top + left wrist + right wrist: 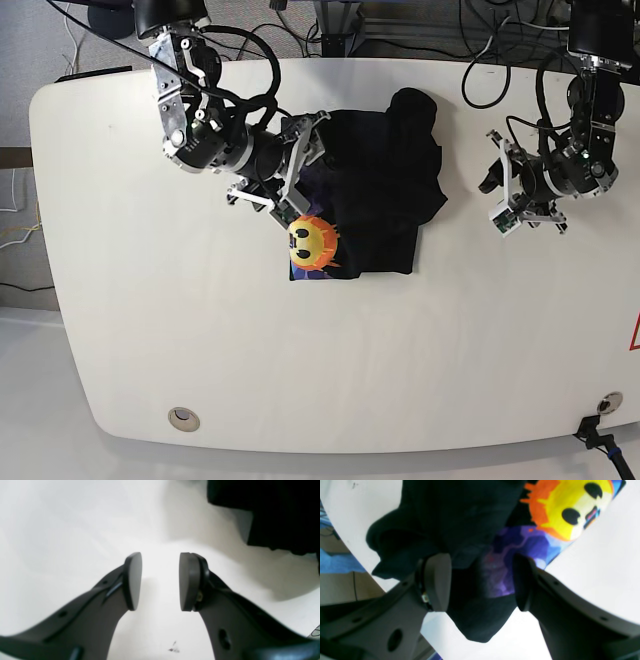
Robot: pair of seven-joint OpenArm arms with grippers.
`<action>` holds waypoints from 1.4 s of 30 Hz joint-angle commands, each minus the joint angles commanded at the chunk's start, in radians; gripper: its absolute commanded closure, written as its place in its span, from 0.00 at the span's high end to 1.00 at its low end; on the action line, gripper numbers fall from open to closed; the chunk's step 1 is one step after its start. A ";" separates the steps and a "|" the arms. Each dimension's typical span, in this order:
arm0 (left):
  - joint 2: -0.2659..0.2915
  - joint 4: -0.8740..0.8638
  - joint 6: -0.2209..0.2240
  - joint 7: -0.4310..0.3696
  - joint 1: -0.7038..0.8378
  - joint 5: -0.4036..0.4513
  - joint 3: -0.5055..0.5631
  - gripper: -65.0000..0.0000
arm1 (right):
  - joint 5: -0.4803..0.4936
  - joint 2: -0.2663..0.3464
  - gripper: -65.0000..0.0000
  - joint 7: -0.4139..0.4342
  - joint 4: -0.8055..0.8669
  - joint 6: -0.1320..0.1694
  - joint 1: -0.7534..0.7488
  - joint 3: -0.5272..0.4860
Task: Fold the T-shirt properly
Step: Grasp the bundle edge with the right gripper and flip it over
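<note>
Currently, the black T-shirt (380,190) lay bunched and partly folded on the white tabletop (200,330), toward the far edge and between the two grippers. Its sun-face print (313,243) showed at the near-left corner in the base view, orange and yellow, with purple-blue parts of the print beside it. A plain black layer lay over part of the print. Near edge fairly straight; far and right-hand parts rumpled, one lump poking out at the far right.

Right gripper (482,582) was above the shirt's print side, jaws spread wide, shirt visible between the fingertips. Couldn't tell if either fingertip touched cloth. In the right wrist view, purple print and black fabric ran beneath the jaws, with a black flap sticking out below them.

Left gripper (160,581) was off to the shirt's other side, over bare tabletop, jaws spread, nothing between them. Shirt was apart from it, its black edge in the upper right of the left wrist view. Small dark marks (174,647) showed on the tabletop there.
</note>
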 joint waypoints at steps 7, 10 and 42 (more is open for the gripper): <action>0.000 0.000 0.000 0.002 0.014 0.000 0.000 0.33 | -0.003 0.000 0.57 0.006 -0.003 0.000 -0.003 0.000; 0.002 0.000 0.000 0.002 0.014 0.000 0.000 0.33 | -0.003 -0.021 0.57 0.014 -0.023 -0.002 -0.012 0.000; 0.005 -0.009 0.000 0.002 0.028 0.002 0.002 0.33 | 0.000 -0.203 0.00 0.074 -0.166 -0.008 0.069 0.002</action>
